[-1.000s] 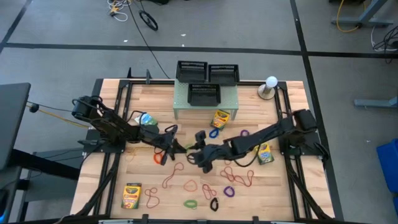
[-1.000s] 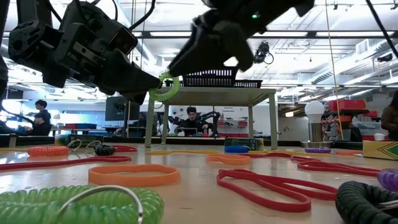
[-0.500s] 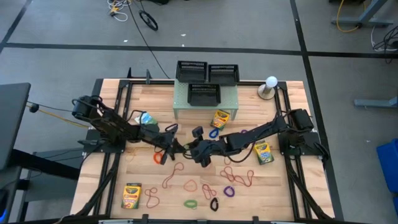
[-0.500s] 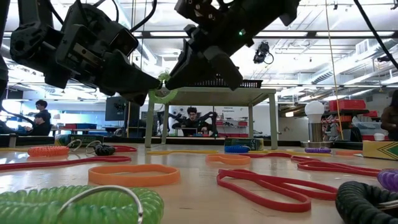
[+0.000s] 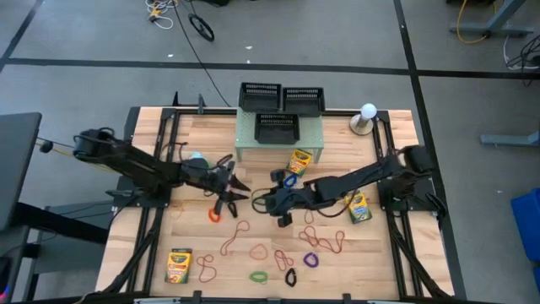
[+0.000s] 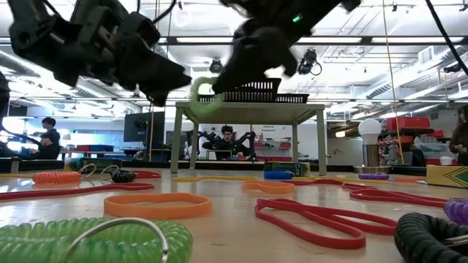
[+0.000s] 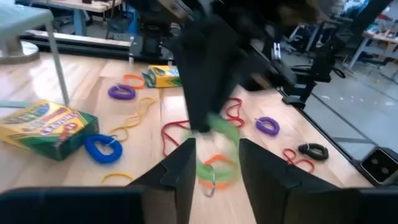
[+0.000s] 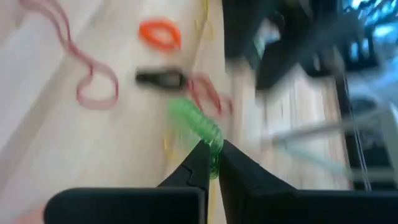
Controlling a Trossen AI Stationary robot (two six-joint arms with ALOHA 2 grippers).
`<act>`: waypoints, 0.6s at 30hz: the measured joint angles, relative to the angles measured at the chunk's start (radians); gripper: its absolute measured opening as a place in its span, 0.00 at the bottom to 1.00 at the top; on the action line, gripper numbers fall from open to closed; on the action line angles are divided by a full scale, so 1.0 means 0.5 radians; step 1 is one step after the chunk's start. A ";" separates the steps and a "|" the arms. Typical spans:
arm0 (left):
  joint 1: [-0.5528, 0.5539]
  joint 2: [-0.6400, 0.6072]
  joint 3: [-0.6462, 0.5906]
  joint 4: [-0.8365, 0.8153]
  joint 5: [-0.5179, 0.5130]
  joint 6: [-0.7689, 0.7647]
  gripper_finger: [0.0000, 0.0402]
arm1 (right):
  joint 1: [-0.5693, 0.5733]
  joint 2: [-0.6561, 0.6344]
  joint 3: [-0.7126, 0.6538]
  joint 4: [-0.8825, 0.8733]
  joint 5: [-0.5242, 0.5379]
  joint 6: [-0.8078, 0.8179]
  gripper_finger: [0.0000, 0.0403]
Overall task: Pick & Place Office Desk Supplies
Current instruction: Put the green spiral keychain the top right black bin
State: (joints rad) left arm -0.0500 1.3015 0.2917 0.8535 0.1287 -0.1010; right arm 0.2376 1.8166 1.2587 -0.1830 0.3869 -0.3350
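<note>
Three black mesh trays (image 5: 280, 100) sit on the pale perforated riser (image 5: 278, 149) at the wooden bench's (image 5: 388, 262) rear; rubber-band loops (image 5: 278, 249) lie before it.

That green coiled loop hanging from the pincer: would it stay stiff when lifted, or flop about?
Probably floppy. The green coiled loop sags away from the right pincer, which pinches only one end. Its spiral turns suggest it would stretch and spring back. It is likely light, since a thin fingertip grip carries it above the table. The left pincer stands open beside it.
</note>
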 joint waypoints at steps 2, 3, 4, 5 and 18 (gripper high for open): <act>0.007 -0.128 -0.006 -0.105 -0.056 0.055 0.35 | 0.004 -0.096 0.000 -0.048 0.058 0.054 0.04; 0.011 -0.198 -0.036 -0.121 -0.113 0.077 0.35 | 0.002 -0.154 0.000 -0.113 0.100 0.093 0.04; 0.011 -0.245 -0.063 -0.113 -0.194 0.100 0.35 | -0.005 -0.221 0.000 -0.156 0.140 0.139 0.04; 0.015 -0.290 -0.097 -0.094 -0.297 0.113 0.34 | -0.021 -0.289 0.000 -0.214 0.170 0.189 0.05; 0.250 -0.424 -0.458 0.224 -0.571 0.040 0.23 | -0.981 -0.755 0.401 -0.807 0.335 0.431 0.05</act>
State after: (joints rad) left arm 0.0748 1.0895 0.0628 0.9657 -0.1565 -0.0811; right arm -0.2527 1.4389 1.4591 -0.5865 0.5544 -0.1196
